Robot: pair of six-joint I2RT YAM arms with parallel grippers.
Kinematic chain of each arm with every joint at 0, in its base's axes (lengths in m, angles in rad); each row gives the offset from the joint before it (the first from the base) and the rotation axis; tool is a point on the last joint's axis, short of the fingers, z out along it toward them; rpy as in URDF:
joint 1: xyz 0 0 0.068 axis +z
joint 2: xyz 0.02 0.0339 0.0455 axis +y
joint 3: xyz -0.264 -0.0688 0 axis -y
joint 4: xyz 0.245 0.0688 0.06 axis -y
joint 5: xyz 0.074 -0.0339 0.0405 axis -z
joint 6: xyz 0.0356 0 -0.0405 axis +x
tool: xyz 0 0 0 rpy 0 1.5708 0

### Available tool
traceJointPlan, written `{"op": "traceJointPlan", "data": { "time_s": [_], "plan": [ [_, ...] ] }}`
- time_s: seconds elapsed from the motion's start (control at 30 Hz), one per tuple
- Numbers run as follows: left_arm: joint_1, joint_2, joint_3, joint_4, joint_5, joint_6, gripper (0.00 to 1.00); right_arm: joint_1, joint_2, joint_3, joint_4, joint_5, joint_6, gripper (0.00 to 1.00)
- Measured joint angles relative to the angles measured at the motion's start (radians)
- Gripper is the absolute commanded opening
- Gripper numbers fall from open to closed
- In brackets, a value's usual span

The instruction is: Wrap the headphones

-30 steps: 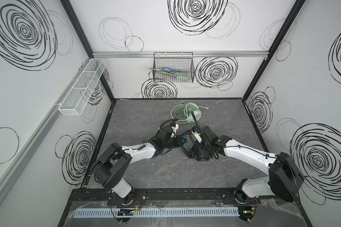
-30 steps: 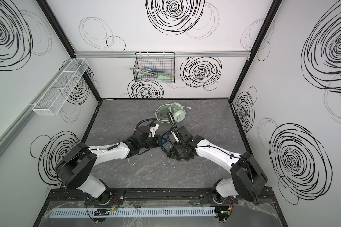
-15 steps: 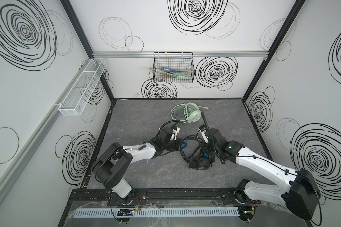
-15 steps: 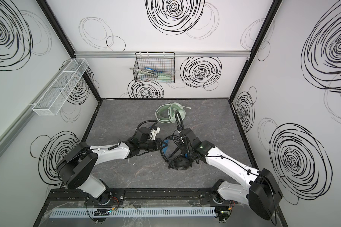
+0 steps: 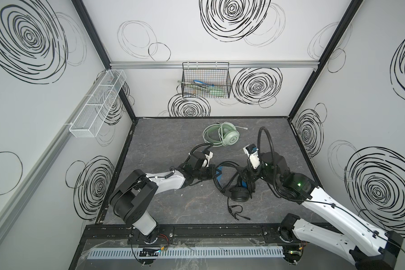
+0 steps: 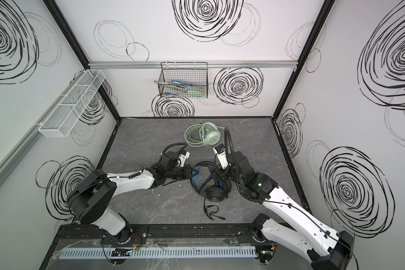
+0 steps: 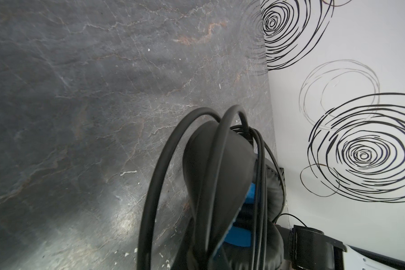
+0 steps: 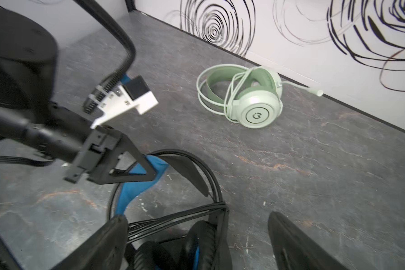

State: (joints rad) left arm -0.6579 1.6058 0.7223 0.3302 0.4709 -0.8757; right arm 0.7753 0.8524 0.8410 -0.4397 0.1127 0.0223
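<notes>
The black headphones (image 5: 240,191) with blue headband padding lie mid-table, their black cord (image 7: 154,175) looped several times around the headband (image 7: 215,168). My left gripper (image 5: 216,174) is shut on the blue padded headband (image 8: 136,184), as the right wrist view shows. My right gripper (image 8: 197,218) is open, its fingers (image 8: 103,245) standing wide on either side of the ear cups (image 8: 197,243) and cord bundle. In both top views the cord's plug end (image 5: 237,211) trails loose on the floor. The mint-green headphones (image 5: 222,138) lie behind, with their cord coiled around them.
A black wire basket (image 5: 206,81) holding tools hangs on the back wall. A white mesh basket (image 5: 98,105) hangs on the left wall. The black side walls' frame and the front rail (image 5: 197,230) bound the dark stone-look table (image 5: 173,205).
My right gripper has opened wide and let go of the cord, and it has risen above the headphones. The left gripper has kept its hold and place.
</notes>
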Motion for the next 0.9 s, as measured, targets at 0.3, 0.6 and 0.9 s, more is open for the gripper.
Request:
{"op": "traceJointPlan", "data": {
  "time_s": [0.3, 0.6, 0.9],
  "plan": [
    [0.021, 0.04, -0.04, 0.052, -0.066, -0.085, 0.0, 0.104, -0.021, -0.024, -0.055, -0.157, 0.02, 0.99],
    [0.066, 0.043, -0.132, 0.136, -0.136, -0.154, 0.0, 0.105, 0.129, -0.061, -0.058, -0.304, -0.093, 0.97],
    [0.12, 0.017, -0.193, 0.218, -0.172, -0.184, 0.0, 0.148, 0.298, 0.044, -0.109, -0.206, 0.05, 0.91]
  ]
}}
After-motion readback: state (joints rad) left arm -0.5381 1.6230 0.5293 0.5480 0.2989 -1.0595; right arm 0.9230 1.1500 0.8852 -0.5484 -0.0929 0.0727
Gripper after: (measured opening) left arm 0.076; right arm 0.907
